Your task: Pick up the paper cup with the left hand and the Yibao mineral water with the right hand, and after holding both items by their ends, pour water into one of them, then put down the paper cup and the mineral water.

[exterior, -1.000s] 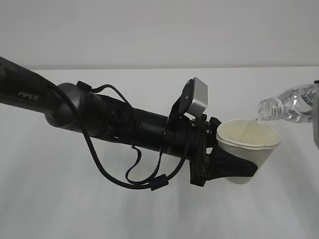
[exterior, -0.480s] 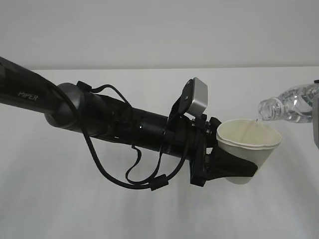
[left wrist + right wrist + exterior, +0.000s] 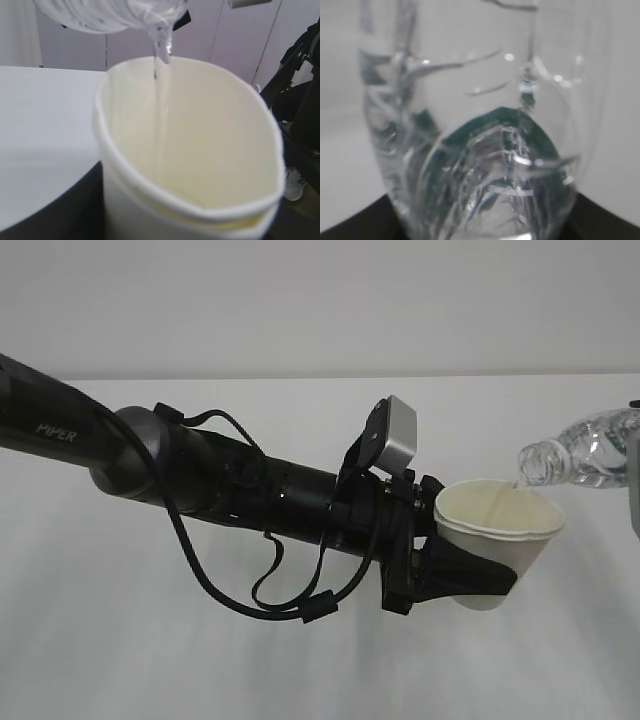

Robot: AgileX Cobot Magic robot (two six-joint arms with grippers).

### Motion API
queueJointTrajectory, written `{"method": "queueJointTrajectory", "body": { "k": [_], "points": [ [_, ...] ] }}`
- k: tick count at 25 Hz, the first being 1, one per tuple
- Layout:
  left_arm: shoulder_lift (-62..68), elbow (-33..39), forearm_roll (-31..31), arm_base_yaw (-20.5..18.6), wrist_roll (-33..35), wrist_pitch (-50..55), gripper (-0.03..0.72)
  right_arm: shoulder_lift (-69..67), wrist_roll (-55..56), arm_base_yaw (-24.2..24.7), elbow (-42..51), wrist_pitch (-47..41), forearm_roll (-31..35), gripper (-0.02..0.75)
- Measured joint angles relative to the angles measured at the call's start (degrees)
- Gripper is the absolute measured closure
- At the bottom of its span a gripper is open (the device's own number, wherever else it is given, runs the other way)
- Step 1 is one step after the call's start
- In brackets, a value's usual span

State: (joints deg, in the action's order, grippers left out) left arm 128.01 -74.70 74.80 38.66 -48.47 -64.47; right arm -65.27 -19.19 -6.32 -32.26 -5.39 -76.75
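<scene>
The paper cup [image 3: 497,540] sits clamped in the left end effector [image 3: 470,580], catching a thin stream from the tilted Yibao mineral water [image 3: 585,452], gripped by the right end effector above the counter [image 3: 150,660]. Pouring underway; both set-downs remain.

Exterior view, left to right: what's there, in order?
Left arm → grey wrist camera → left hand gripping the paper cup → Yibao mineral water, tilted, pouring into the cup.

White tabletop [image 3: 150,660]; pale wall [image 3: 320,300] behind; shoe [image 3: 296,176] on floor.
</scene>
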Motion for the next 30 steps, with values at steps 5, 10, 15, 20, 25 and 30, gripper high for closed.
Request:
{"method": "queueJointTrajectory", "body": {
  "k": [5,10,15,20,25,30],
  "points": [
    [0.0,0.0,0.0,0.0,0.0,0.0,0.253,0.0,0.0,0.0,0.0,0.0,-0.7,0.336],
    [0.0,0.0,0.0,0.0,0.0,0.0,0.253,0.0,0.1,0.0,0.0,0.0,-0.8,0.336],
    [0.0,0.0,0.1,0.0,0.0,0.0,0.253,0.0,0.1,0.0,0.0,0.0,-0.8,0.336],
    [0.0,0.0,0.1,0.0,0.0,0.0,0.253,0.0,0.1,0.0,0.0,0.0,-1.2,0.336],
    [0.0,0.0,0.1,0.0,0.0,0.0,0.253,0.0,0.1,0.0,0.0,0.0,-1.5,0.336],
    [0.0,0.0,0.1,0.0,0.0,0.0,0.253,0.0,0.1,0.0,0.0,0.0,-1.5,0.336]
  ]
}}
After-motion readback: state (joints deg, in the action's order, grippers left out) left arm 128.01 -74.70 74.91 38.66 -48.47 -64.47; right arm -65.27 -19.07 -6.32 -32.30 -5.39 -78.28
